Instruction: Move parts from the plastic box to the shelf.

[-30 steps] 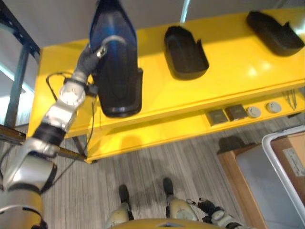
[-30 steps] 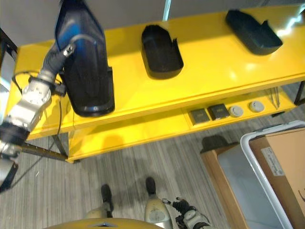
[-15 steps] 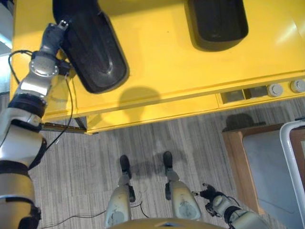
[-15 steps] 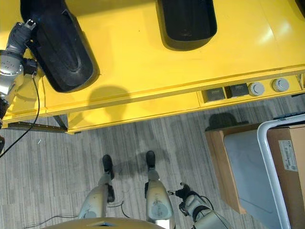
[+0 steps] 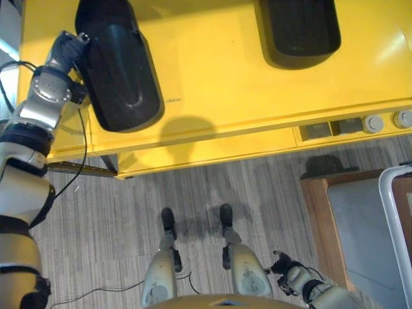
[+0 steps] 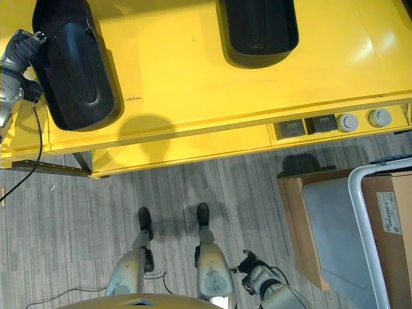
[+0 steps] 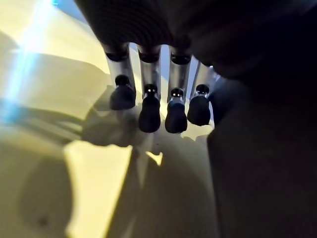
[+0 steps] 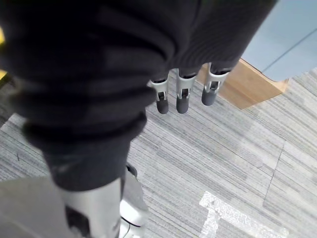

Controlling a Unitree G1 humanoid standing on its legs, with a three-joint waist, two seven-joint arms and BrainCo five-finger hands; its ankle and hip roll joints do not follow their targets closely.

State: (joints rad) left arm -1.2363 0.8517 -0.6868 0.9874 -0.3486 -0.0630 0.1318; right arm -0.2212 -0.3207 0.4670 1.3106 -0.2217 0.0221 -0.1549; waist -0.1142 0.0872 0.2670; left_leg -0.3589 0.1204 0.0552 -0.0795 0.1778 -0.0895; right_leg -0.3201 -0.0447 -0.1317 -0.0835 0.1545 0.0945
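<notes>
A long black moulded part [image 5: 117,71] lies flat on the yellow shelf [image 5: 225,96] near its left end. My left hand [image 5: 67,49] rests against the part's left edge. In the left wrist view its fingers [image 7: 149,108] reach out straight over the yellow surface, with the black part [image 7: 262,168] right beside them. A second black part [image 5: 299,29] lies further right on the shelf. My right hand [image 5: 287,268] hangs low by my side, and its fingers [image 8: 182,97] hang relaxed above the striped floor with nothing in them.
A white-rimmed plastic box [image 5: 389,212] sits at the right on a wood-coloured stand [image 5: 314,206], with a cardboard sheet [image 6: 393,219] in it. Small grey square and round pieces [image 5: 335,126] lie on the shelf's lower ledge. Grey striped floor [image 5: 212,187] lies in front of the shelf.
The camera has tilted down. The black part, held up on end a second ago, now lies flat on the shelf and has turned straighter since half a second ago. The right hand stays low.
</notes>
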